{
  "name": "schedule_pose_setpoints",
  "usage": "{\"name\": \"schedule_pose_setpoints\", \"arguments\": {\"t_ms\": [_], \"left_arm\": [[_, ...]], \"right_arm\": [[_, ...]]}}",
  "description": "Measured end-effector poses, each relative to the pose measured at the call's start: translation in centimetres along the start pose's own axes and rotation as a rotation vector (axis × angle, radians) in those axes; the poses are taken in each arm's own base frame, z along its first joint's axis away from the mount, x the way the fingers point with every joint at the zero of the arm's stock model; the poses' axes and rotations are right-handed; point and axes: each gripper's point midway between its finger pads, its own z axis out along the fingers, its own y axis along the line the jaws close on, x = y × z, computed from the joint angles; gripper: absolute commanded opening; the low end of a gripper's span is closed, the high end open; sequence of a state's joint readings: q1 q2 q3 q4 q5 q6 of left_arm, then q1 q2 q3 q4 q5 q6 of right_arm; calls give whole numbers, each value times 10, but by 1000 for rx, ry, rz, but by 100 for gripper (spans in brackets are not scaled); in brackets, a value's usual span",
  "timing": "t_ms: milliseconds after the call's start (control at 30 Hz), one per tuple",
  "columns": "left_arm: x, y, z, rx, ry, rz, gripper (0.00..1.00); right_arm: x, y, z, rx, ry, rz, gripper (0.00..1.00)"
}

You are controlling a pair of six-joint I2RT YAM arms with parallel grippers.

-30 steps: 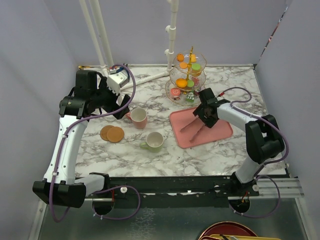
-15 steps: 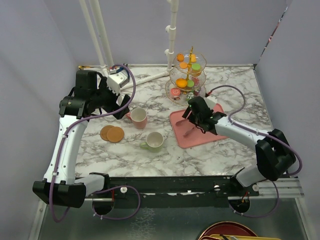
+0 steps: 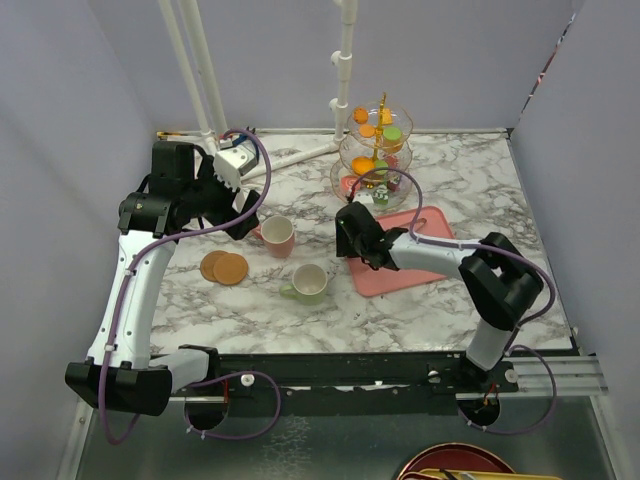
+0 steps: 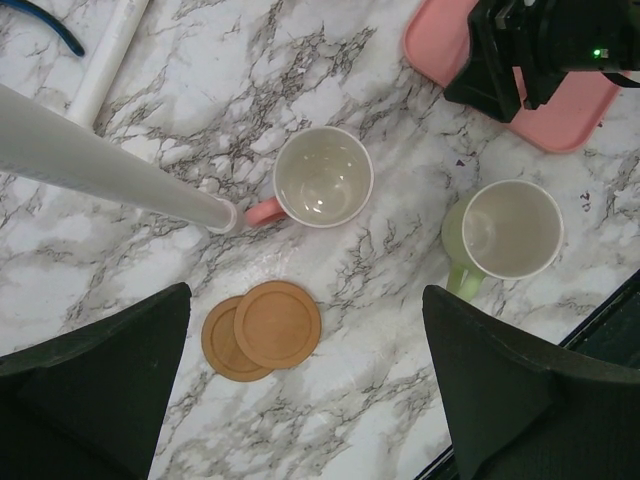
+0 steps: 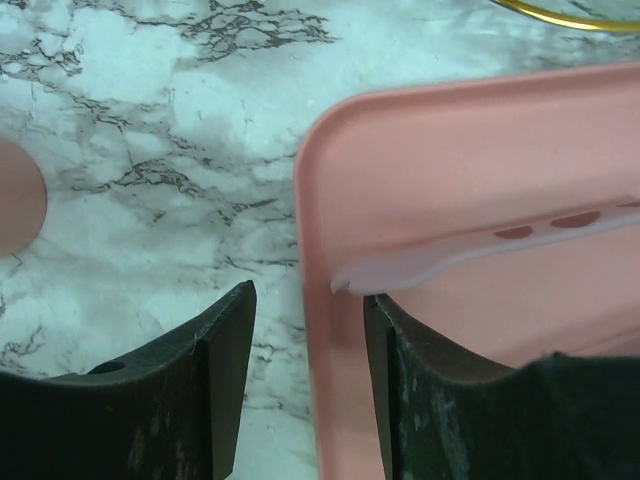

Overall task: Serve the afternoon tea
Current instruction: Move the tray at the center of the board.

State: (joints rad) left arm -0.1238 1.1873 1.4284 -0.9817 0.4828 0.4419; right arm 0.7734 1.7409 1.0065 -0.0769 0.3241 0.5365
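Right end effector (image 5: 308, 325) is seen with its jaws apart, and the left edge of the pink tray (image 5: 480, 170) is set between them. Left end effector (image 4: 305, 395) is held wide apart and empty above the worktop (image 4: 150, 250). Under it, the pink mug (image 4: 322, 177), green mug (image 4: 510, 228) and two overlapping coasters (image 4: 265, 328) are seen. The glass stand (image 3: 372, 150) of cakes is placed at the top middle of the overhead view.

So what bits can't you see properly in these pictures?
Right claw: in the top view its own arm hides the tips.
Glass stand: right wrist view, cut off by the top edge; only a gold sliver shows.
Pink mug: same view, cut off by the left edge.
Cakes: top view, too small to name.
Lower coaster: left wrist view, partly covered by the upper coaster.
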Motion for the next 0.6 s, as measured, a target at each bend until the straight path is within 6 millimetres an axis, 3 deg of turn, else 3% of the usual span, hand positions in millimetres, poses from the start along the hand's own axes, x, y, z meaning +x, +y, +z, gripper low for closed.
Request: {"name": "schedule_pose_setpoints", "arguments": {"t_ms": [367,600], "left_arm": [[0,-3,-5,-4,-5,-5,99],[-3,-5,-11,-12,-22,-6,99]], "right_arm": [[10,-4,24,64,55,-90,40],[14,-9,21,118,56,-109,24]]}}
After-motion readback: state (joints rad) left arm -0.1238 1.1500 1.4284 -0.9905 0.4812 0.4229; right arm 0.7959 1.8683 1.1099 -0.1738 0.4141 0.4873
